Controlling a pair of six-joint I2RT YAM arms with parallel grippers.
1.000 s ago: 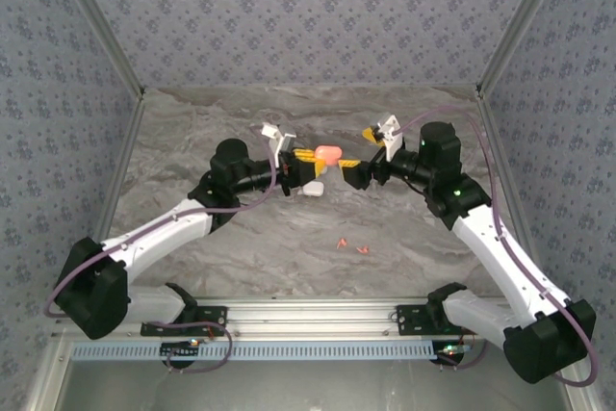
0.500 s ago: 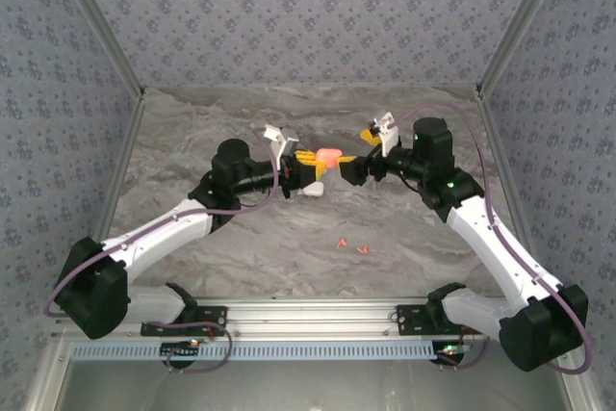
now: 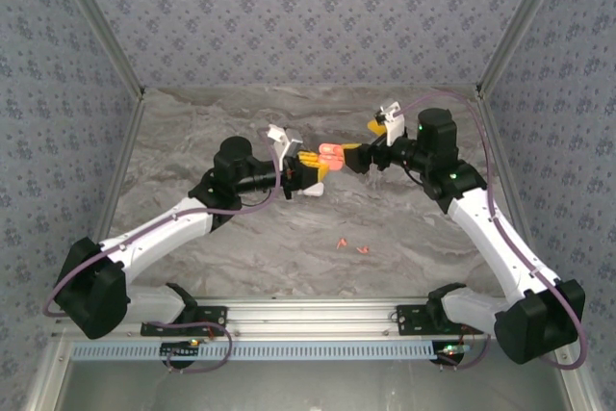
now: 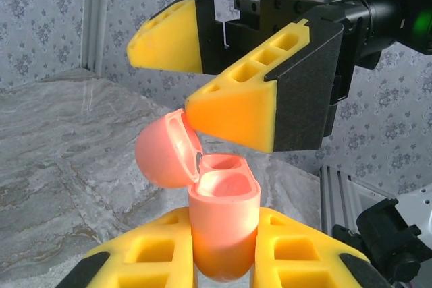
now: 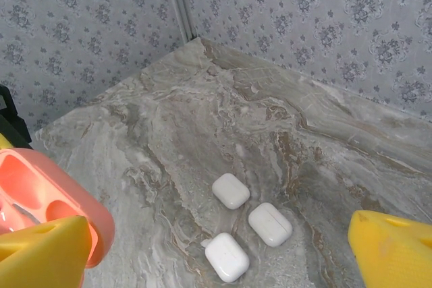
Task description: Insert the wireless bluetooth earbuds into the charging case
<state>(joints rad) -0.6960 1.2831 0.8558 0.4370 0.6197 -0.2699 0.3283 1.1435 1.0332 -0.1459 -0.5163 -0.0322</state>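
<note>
Left pincer (image 4: 223, 266) grips glossy, rounded pink case (image 4: 223, 210).

table: grey marbled top (image 3: 289, 238) | walls: floral-patterned (image 3: 308, 16) | near edge: aluminium rail (image 3: 308, 312)

The left arm (image 3: 164, 228) and right arm (image 3: 491, 233) are white shells joined by black motor housings, each trailed by a mauve cable (image 3: 65, 276). The left end effector (image 3: 310, 166) and right end effector (image 3: 354, 154) have yellow wedge-shaped fingers (image 4: 169, 35) with rectangular pockets, set on black mounts. A green light (image 3: 422, 128) glows on the right arm.
</note>
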